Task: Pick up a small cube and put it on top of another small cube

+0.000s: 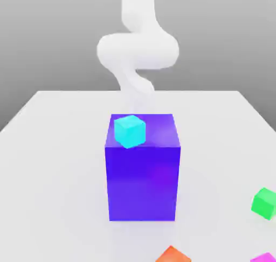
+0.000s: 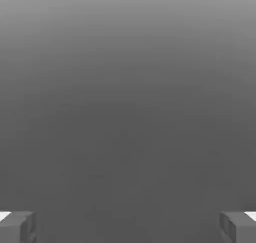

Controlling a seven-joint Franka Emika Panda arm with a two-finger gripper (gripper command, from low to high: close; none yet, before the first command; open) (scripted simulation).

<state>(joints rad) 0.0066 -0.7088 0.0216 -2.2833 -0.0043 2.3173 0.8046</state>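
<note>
Deep blue-violet and glossy, a large block (image 1: pixel 143 169) stands in the middle of the pale table (image 1: pixel 48 164) in the exterior view. On its top face, toward the exterior view's left and near the front edge, sits a small cyan cube (image 1: pixel 129 131), resting flat and slightly turned against the block's edges. The white arm (image 1: pixel 137 48) rises behind the block as a soft, blurred shape, curling down toward the table's far side; its upper end is out of the frame, so where the jaws stand relative to the cubes cannot be told from here. Toward the front of the table on the exterior view's right lies a small green cube (image 1: pixel 264 202), well apart from the block. At the front edge, an orange cube (image 1: pixel 173 255) and a magenta cube (image 1: pixel 264 258) are each cut off by the frame. All three lie on the table apart from one another. No face of any cube or of the block carries a label, brand or writing that can be read.

In the hand view, the gripper (image 2: pixel 128 227) shows as two grey fingertips (image 2: pixel 19 227) at opposite sides of the frame, spread wide with a broad gap between them. Nothing lies between the jaws. Beyond them is plain grey, probably the backdrop rather than the table, shading from lighter to darker.
</note>
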